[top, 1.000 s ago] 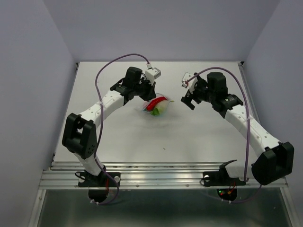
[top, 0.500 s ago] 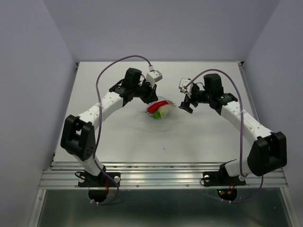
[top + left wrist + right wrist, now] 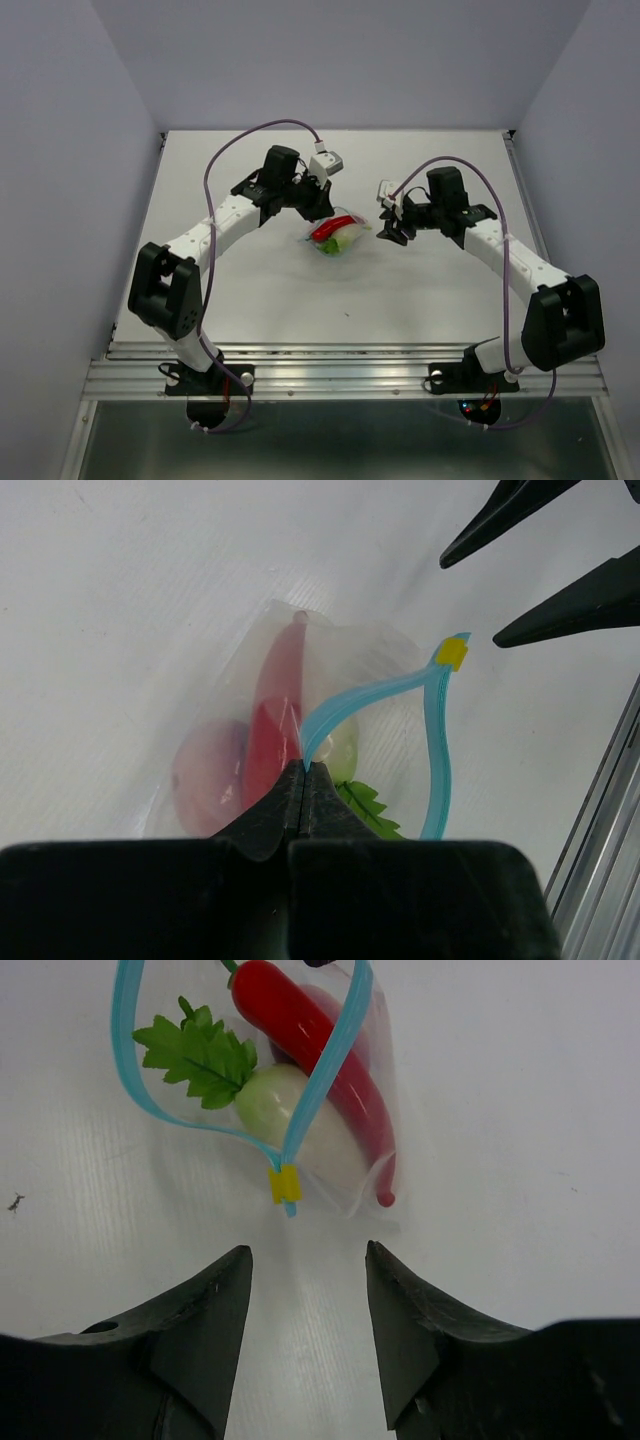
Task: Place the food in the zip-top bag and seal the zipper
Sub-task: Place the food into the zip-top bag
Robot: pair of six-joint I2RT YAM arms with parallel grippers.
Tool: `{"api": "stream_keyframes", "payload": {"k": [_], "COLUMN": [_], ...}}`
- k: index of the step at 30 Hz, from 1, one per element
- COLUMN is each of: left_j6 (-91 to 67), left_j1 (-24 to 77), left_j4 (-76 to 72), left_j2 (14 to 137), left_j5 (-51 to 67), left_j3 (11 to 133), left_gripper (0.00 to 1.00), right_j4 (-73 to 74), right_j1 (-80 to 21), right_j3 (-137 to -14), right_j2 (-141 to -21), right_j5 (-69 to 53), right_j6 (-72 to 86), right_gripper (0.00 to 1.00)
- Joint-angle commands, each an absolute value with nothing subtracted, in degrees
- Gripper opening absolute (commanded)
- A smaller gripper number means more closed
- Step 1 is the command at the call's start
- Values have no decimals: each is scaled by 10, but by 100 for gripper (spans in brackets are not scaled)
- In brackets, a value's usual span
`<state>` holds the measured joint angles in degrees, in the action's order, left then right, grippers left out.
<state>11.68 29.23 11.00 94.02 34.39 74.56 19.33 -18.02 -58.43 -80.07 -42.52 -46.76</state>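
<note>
The clear zip-top bag (image 3: 338, 234) hangs from my left gripper above mid-table with the food inside: the red chili (image 3: 325, 1045), the white egg-shaped vegetable (image 3: 300, 1125) with its green leaf (image 3: 200, 1052), and the purplish-pink ball (image 3: 205, 775). The light-blue zipper (image 3: 320, 1070) gapes open in a loop, its yellow slider (image 3: 285, 1183) at the end nearest my right gripper. My left gripper (image 3: 303, 770) is shut on the other end of the zipper strip. My right gripper (image 3: 308, 1252) is open, just short of the slider, its fingertips (image 3: 520, 500) showing in the left wrist view.
The white table (image 3: 250, 290) is walled by grey panels left, right and behind. A metal rail (image 3: 340, 365) runs along the near edge. A small dark speck (image 3: 347, 314) lies on the table in front of the bag.
My right gripper has moved left and down toward the bag's slider end. My left gripper has shifted the bag slightly right, still pinching the zipper.
</note>
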Motion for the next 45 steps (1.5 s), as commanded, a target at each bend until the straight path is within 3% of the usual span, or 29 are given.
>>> {"api": "stream_keyframes", "payload": {"k": [1,16,22,30,32,45], "left_j6": [120,120,121,119,117,109], "left_j1": [294,295,295,304,305,303], "left_j4": [102,107,107,109,101,106], "left_j2": [942,942,940,930,920,927], "left_j5": [363,370,373,402,422,469], "left_j3": [751,762,761,762,756,766], "left_gripper": [0,0,0,0,0,0], "right_j4": [185,245,258,258,256,233], "right_j1": [-178,-178,-178,-178,-178,-172], "right_j3": [-607,-652,-653,-647,-646,-611], "right_j2": [-806,-859,-870,-874,-874,-840], "right_j5": [-460,-490,-467,-466,-465,-468], "right_j6": [-471,-501,-501,-510,-512,-505], "right_gripper": [54,40,39,43,49,66]}}
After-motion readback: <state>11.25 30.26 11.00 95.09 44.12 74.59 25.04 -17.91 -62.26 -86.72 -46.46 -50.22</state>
